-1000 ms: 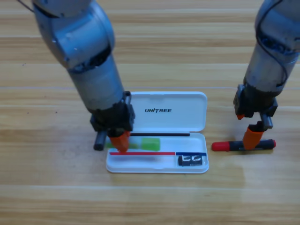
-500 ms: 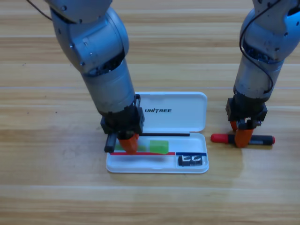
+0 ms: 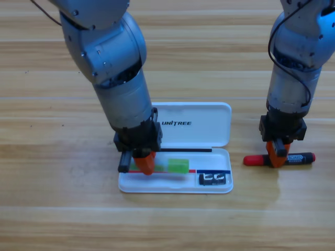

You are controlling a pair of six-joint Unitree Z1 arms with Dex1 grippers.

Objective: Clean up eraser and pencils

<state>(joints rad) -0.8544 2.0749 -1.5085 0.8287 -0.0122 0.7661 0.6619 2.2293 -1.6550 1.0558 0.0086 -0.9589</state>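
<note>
The white case lies open at the table's middle. The eraser, a small black block, sits in the right end of its tray. One of the pencils, a light-green and white stick, is held just above the tray's left half. My left gripper points down on it, shut on its left part and hiding that end. To the right of the case, the other pencil, black with a red end, lies on the wood. My right gripper is shut on its middle.
The case lid lies flat behind the tray, hinge side toward me. The left arm's bulk covers the table to the upper left of the case. Bare wood shows in front of the case and between the case and the right arm.
The left gripper slid right along the tray and the green stick went with it. The right gripper came down, shut on the red-and-black pencil and shifted it a little to the right.
</note>
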